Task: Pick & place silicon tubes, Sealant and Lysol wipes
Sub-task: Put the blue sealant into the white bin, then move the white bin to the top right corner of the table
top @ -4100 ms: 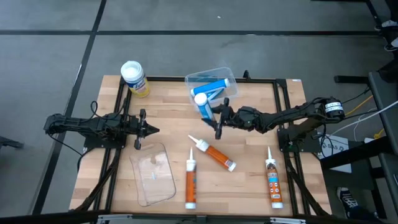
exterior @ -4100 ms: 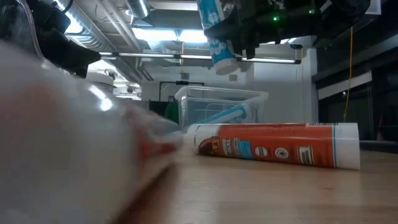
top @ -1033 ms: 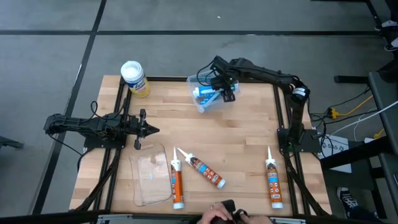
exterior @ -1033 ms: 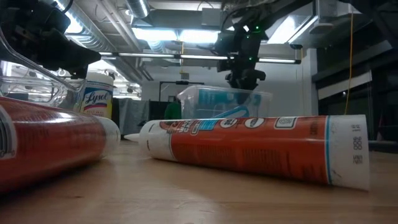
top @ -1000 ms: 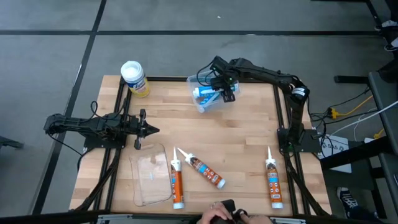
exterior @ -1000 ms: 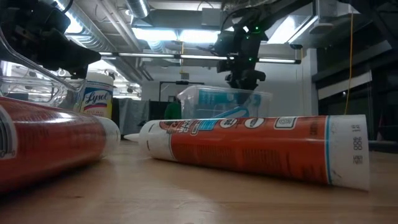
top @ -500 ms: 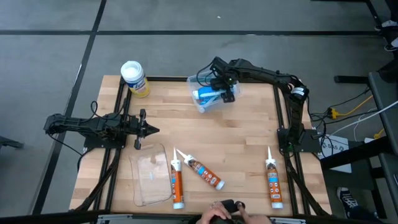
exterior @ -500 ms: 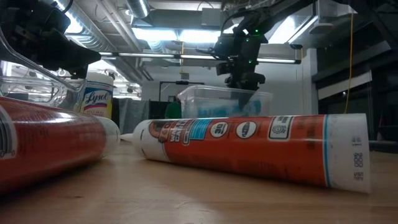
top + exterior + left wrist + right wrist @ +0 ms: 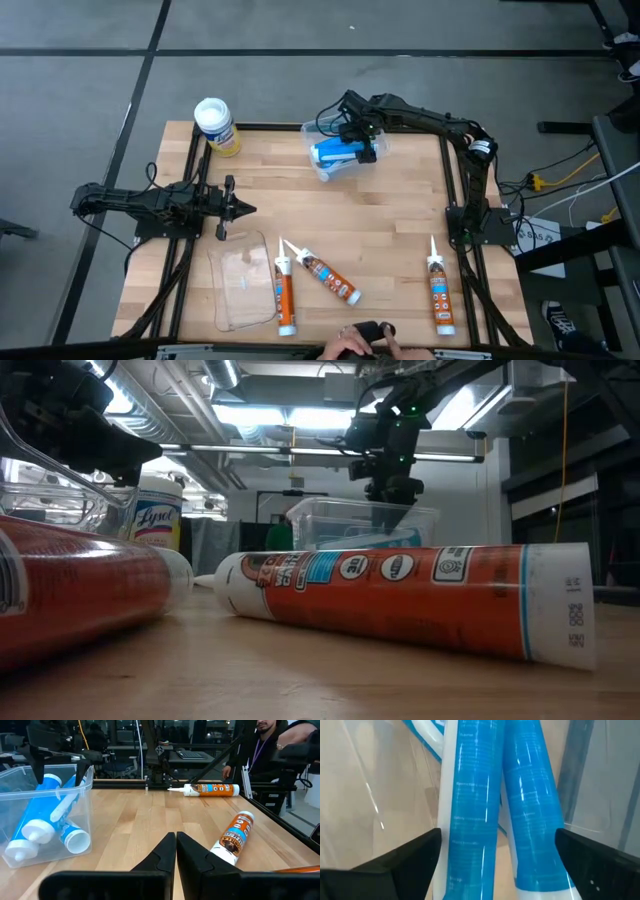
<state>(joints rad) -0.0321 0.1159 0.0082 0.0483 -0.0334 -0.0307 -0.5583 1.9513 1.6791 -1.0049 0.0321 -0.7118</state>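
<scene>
Right gripper (image 9: 361, 148) fingers spread over clear bin (image 9: 322, 172), far table edge.

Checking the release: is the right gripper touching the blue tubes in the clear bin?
Apart. The right wrist view shows its spread fingers clear of both blue tubes.

Upper left of the high view: yellow Lysol wipes (image 9: 217, 127) with a white lid. Blue silicone tubes (image 9: 336, 151) fill the clear bin (image 9: 312, 131). Orange sealant tubes (image 9: 330, 279) lie on the pale wood worktop (image 9: 400, 230).
</scene>
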